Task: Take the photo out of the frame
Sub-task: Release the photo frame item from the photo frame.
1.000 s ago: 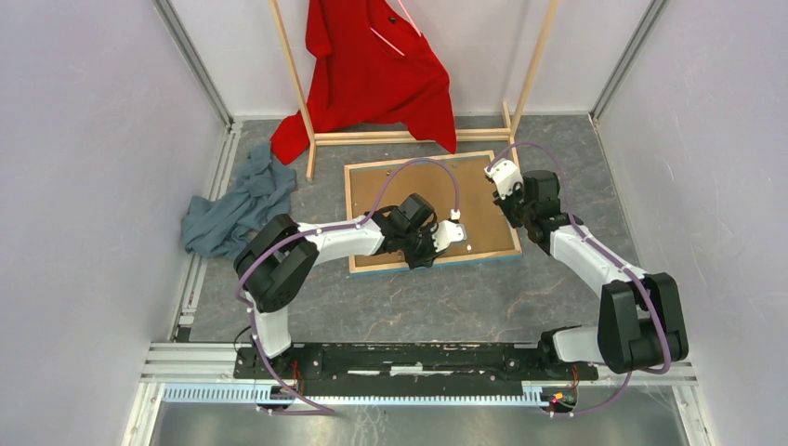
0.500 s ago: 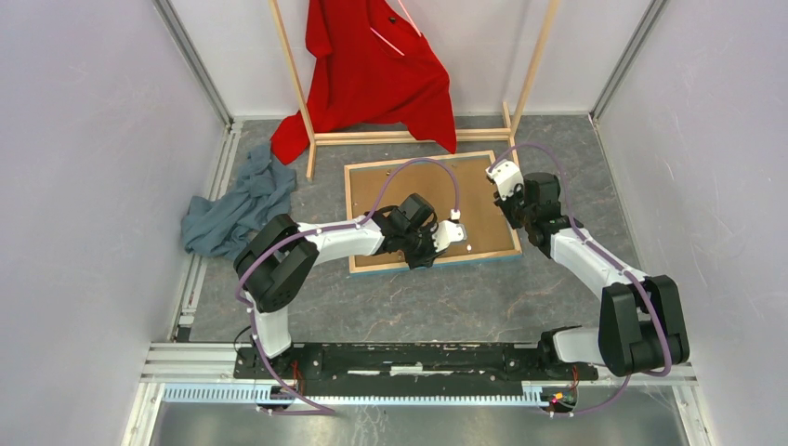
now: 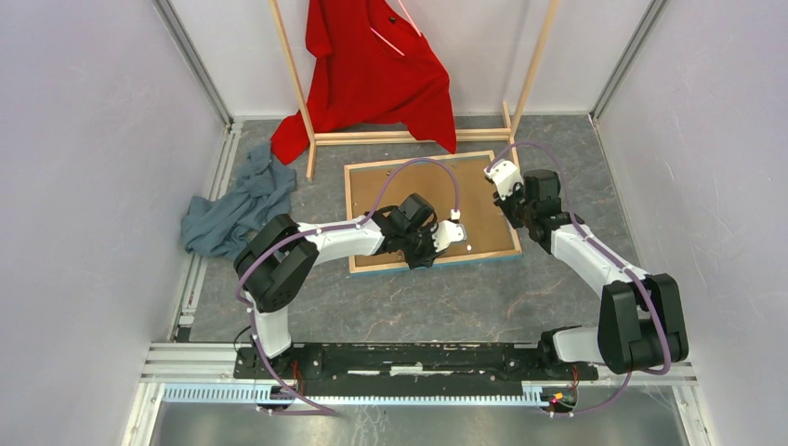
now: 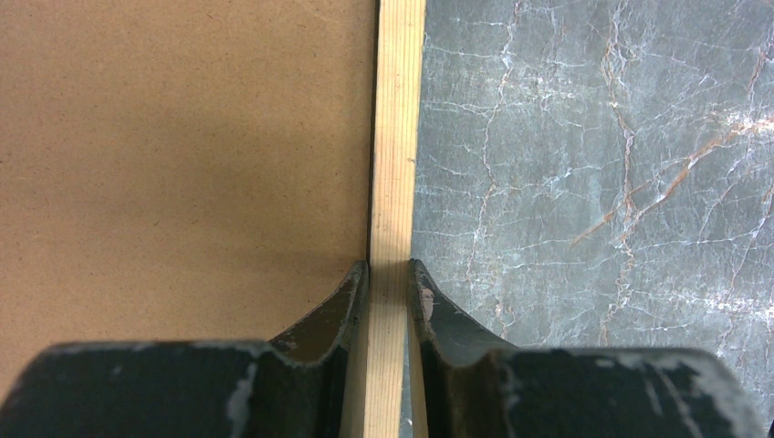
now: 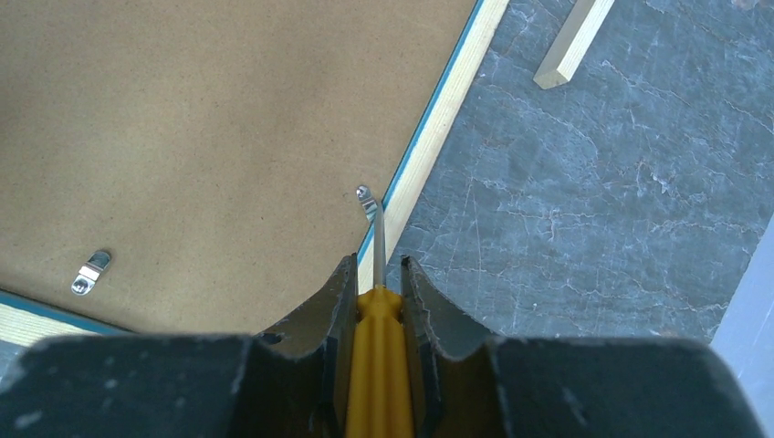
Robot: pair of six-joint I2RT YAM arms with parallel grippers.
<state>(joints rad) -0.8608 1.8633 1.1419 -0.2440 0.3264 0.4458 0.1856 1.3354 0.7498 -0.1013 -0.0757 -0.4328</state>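
Grey marbled table, brown board, perhaps teal-edged frame.

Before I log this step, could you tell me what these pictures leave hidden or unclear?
The photo: every view, hidden beneath the backing board.
The end of the screwdriver: right wrist view, cut off by the bottom edge.
The left gripper on the frame: top view, hidden under its own wrist.

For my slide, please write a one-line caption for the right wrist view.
Right gripper holds a yellow screwdriver, tip at a metal clip on the board beside the frame.
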